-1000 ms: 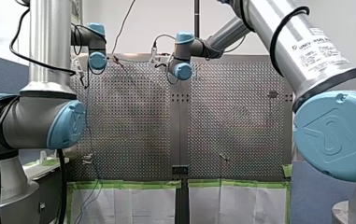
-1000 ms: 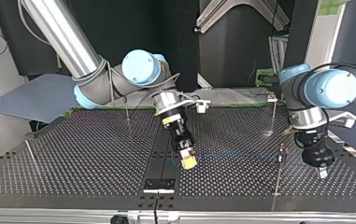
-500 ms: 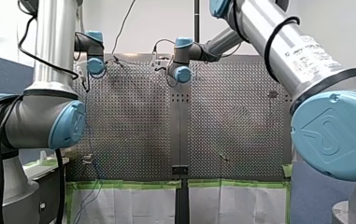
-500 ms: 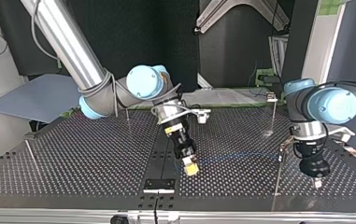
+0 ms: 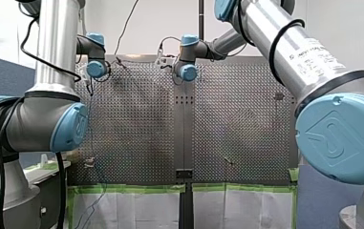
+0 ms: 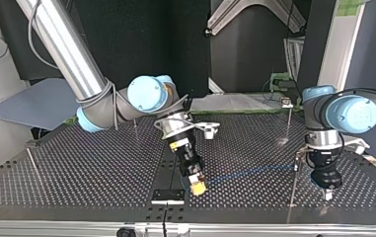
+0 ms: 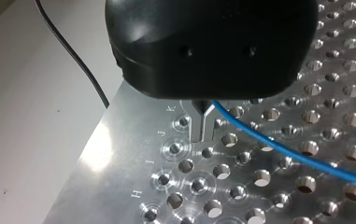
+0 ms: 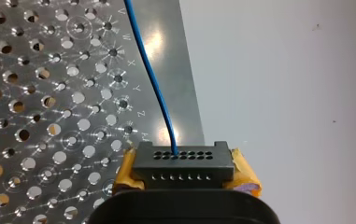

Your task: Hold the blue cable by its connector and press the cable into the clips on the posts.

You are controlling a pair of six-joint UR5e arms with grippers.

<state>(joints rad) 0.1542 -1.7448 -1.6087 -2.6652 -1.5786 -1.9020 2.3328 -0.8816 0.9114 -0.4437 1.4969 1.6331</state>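
Two holds, we judge, suit this light, limp cable (image 7: 278, 147): our right claw (image 8: 185, 170) clamps its connector (image 8: 180, 161) by the edge of the table (image 8: 189, 84), our left claw (image 7: 202, 133) pinches the strand.

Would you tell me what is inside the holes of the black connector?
The blue cable enters one upper-row hole of the connector; the others look empty. My right tool covers its sides.

- Table (image 7: 129, 140) edge, left wrist view: engraved letters H, I, J, K, one beside each row of holes.
- Table edge, right wrist view: engraved W, X, Y, Z along the holes.
- Right arm (image 5: 275, 33), front view: white label (image 5: 320, 47), print too blurred to read.
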